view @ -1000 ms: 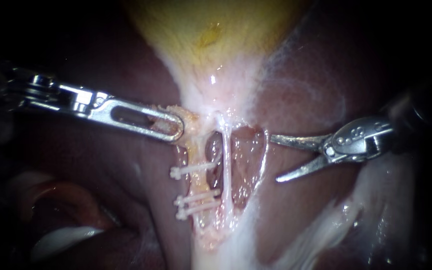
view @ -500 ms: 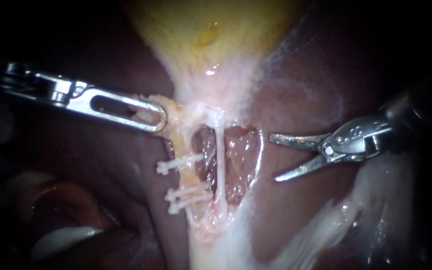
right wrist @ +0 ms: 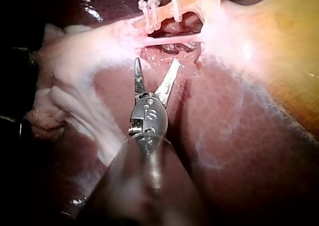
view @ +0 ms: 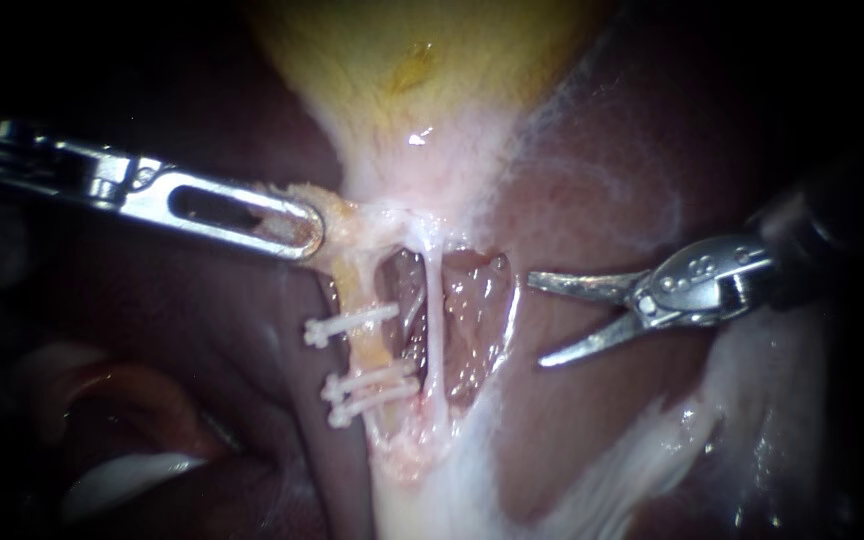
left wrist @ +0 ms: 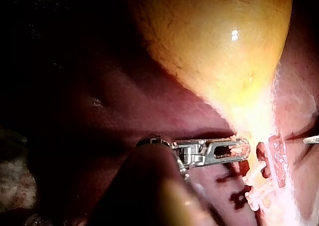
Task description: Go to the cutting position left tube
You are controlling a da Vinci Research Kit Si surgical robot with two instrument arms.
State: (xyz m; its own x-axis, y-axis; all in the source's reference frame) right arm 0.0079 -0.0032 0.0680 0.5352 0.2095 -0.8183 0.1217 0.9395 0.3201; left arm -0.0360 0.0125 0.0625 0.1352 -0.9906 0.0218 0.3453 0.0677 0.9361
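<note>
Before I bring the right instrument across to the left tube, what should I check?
1. Left instrument jaws shut on tissue atop left tube: ok.
2. Upper clip and lower pair of clips on left tube: ok.
3. Bare stretch between them: ok.
4. Right instrument jaws open: ok.
5. Right instrument at left tube: not ok; apart, thin strand between.
6. What lies behind left tube: cannot tell.

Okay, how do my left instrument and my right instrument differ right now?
The left instrument has broad, slotted jaws; the right instrument has thin, pointed blades. The left instrument is shut on tissue atop the left tube; the right instrument stands open, holding nothing. Both are shiny metal.
</note>
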